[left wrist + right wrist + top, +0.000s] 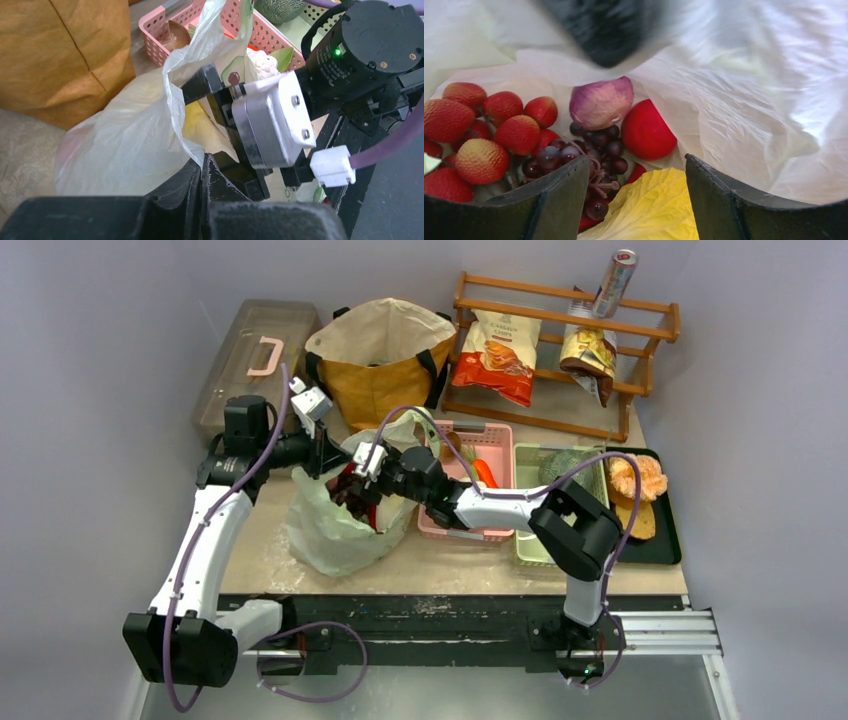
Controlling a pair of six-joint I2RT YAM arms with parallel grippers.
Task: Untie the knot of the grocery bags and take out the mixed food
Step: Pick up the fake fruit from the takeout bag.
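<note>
Thin pale-green plastic bag (340,530), just left of the pink slotted basket (478,426), has its rim pinched by the left gripper (201,167); the right gripper (636,192), spread over dark-purple grapes (596,145), may snag film when closing.

Two chip bags (497,355) and a can (615,280) rest on the wooden rack (545,317).

Plain grey-lilac walls (100,300) on three sides; beige tabletop (450,565) (speckled, scuffed); wooden rack (552,316) at rear right.
</note>
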